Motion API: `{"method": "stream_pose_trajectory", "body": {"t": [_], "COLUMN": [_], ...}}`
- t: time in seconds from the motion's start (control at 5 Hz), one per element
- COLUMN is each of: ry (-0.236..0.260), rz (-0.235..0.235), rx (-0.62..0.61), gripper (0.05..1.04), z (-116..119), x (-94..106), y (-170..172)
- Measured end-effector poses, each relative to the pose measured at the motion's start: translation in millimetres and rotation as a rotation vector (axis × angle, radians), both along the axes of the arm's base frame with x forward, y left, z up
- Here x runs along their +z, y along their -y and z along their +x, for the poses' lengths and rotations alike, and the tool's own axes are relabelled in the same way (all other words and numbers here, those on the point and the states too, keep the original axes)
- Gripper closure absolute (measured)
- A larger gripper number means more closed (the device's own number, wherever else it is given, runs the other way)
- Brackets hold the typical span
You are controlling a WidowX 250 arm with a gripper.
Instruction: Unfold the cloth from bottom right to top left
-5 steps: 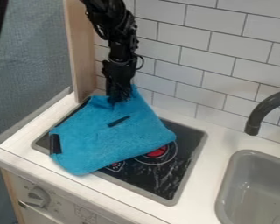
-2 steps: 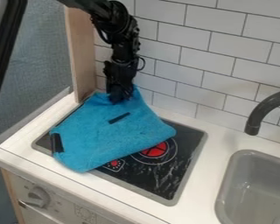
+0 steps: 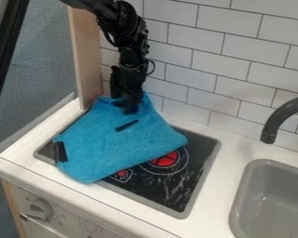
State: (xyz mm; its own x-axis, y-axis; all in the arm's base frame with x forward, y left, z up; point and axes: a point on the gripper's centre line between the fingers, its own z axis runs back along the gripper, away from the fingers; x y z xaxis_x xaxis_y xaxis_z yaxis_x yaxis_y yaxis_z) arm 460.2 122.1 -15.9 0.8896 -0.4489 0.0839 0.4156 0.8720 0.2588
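the blue cloth (image 3: 117, 146) is lying over the stove (image 3: 176, 193). the claw (image 3: 127, 106) is hanging at its top; i can't tell if it's opening or gripping. unfolding is maybe finishing; next is freeing cloth, going up.

A black stove top (image 3: 176, 190) with a grey rim lies below the tool (image 3: 132, 109) and toward the camera, its red burner (image 3: 166, 159) to the tool's lower right in view. The white bench (image 3: 231, 151) surrounds it. Well right of the tool are a grey sink (image 3: 254, 195) and dark faucet (image 3: 279, 114). Behind it is a white tiled wall (image 3: 204, 58); just left, a wooden post (image 3: 88, 60). A knob (image 3: 41, 209) sits far below, left.
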Motion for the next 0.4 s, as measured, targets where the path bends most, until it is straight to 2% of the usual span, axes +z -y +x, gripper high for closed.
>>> {"method": "stream_pose_trajectory", "body": {"t": [0.2,0.4], "ry": [-0.006,0.018], "rz": [-0.021,-0.045], "rx": [0.007,0.036], "gripper": [0.075,0.084], "z": [-2,-7], "x": [-1.8,16.6], "y": [1,-13]}}
